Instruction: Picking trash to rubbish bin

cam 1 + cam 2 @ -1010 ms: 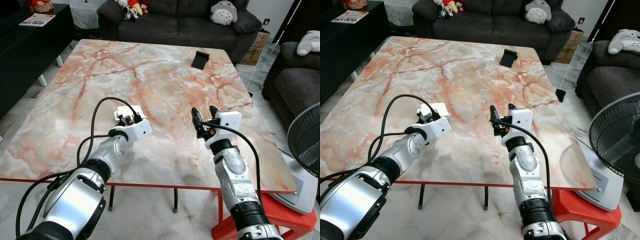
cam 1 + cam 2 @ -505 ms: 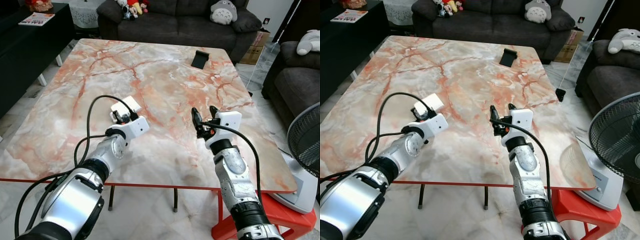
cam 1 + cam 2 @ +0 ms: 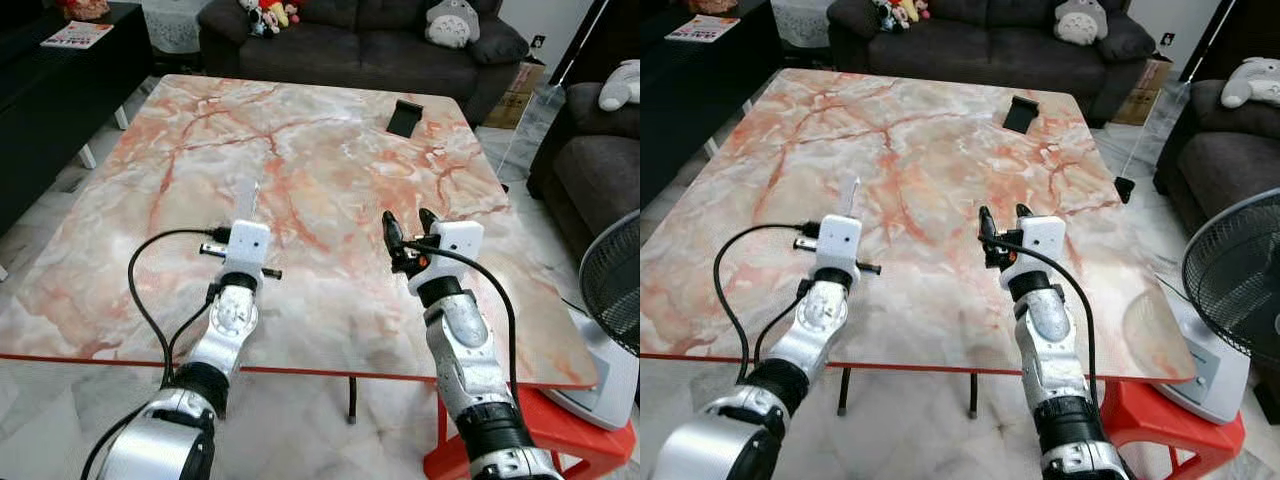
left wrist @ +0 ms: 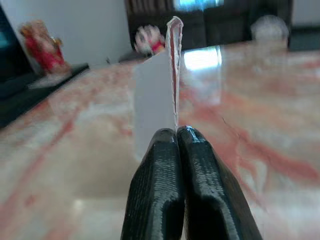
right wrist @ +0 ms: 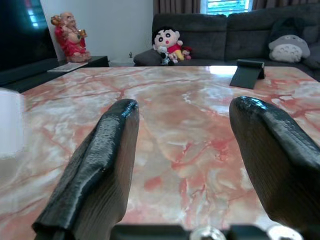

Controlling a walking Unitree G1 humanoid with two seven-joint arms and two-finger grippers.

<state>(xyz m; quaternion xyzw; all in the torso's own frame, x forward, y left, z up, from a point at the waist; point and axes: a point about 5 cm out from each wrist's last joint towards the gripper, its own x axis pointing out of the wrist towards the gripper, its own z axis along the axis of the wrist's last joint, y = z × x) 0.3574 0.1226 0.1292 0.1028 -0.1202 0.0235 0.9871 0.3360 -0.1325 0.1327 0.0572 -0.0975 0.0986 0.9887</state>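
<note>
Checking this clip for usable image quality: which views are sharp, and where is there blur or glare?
Eye views: evenly lit and sharp, with soft sheen on the marble table. Left wrist view: the left tool and pinched white wrapper are fairly sharp, the room behind blurred, window glare on the tabletop. Right wrist view: the room is crisp, the right tool and its near fingers look soft.

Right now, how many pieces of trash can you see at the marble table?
1: a thin white wrapper, pinched on edge by the left gripper above the table. More may lie outside the views.

no legible text, magazine [image 3: 76, 35] cover lettering too small to read
</note>
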